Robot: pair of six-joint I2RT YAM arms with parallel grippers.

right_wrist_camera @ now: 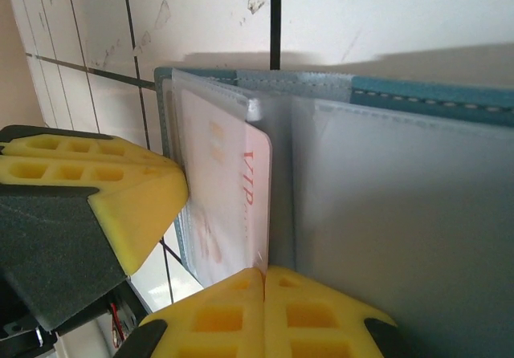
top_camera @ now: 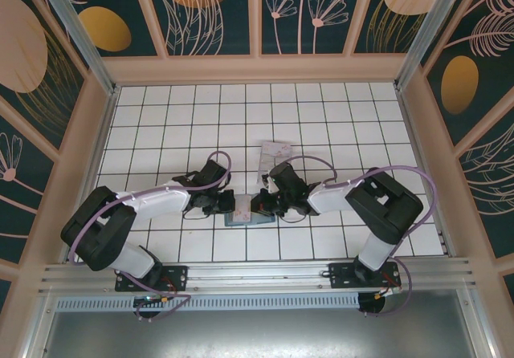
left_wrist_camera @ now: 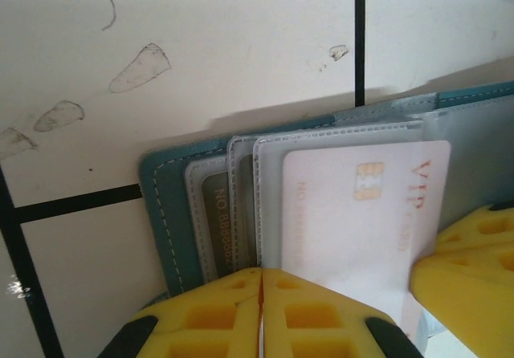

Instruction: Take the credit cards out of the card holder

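One card holder (left_wrist_camera: 165, 205); two credit cards (left_wrist_camera: 353, 213): white "VIP", darker "NO 8888" at nine o'clock. Fingers together: right gripper (right_wrist_camera: 263, 310).

The pale card (left_wrist_camera: 353, 213) sticking out of the card holder (left_wrist_camera: 165, 213) reads "VIP" in red capitals along its long edge, with fainter letters after it that look like "CARD". A pale orange line beginning "NO" runs beside its gold chip (the digits after it are too washed out to read). The darker card (left_wrist_camera: 218, 221), tucked in a clear sleeve, shows "NO 8888". From the right wrist, "VIP" shows again in red on the pale card (right_wrist_camera: 233, 197).
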